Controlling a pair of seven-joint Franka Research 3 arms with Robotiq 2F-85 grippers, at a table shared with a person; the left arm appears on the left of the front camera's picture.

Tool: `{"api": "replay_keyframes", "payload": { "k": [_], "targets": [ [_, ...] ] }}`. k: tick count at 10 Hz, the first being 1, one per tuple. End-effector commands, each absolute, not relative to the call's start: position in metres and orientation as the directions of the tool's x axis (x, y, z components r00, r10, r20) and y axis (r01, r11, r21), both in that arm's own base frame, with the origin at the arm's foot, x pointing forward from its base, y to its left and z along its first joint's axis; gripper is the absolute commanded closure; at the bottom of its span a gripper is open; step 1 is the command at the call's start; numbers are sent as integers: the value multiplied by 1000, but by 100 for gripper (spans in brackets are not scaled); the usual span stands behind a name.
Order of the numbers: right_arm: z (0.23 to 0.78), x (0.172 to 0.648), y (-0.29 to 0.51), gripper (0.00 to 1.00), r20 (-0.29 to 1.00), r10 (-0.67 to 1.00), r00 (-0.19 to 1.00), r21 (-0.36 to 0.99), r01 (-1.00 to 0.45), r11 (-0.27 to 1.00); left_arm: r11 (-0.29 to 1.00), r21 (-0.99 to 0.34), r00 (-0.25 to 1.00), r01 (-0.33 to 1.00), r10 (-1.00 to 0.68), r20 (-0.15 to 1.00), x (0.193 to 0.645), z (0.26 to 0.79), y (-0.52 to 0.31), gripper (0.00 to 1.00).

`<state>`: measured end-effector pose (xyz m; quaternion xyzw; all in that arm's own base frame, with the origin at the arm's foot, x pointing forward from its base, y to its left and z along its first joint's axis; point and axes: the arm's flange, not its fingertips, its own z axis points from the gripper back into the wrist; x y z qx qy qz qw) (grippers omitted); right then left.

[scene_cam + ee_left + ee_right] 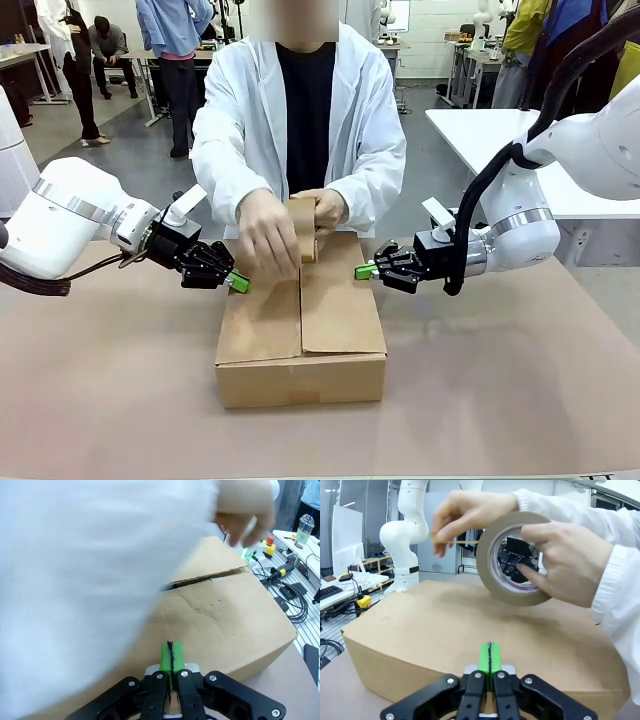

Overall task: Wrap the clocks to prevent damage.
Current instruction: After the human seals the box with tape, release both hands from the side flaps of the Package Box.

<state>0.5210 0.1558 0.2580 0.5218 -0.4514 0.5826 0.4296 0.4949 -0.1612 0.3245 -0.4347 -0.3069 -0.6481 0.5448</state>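
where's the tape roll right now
The tape roll is held in the person's hands above the far end of the closed carton, at the table's middle between the two arms.

Carton plain brown cardboard, between both grippers. Tape roll tan-brown, held over the carton. Pads bright green, finger links black, on left gripper too. Person's coat sleeve white; shirt black. Tabletop dull pinkish-brown.
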Motion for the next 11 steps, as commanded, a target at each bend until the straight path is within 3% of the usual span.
{"api": "replay_keyframes", "payload": {
  "k": [1,11],
  "targets": [
    [254,521,157,99,995,26,-93,-85,-972,-221,-221,-78,-28,972,-441,897,495,321,-164,100],
    [254,521,157,99,995,26,-93,-85,-972,-221,-221,-78,-28,972,-441,897,495,321,-164,100]
  ]
}}
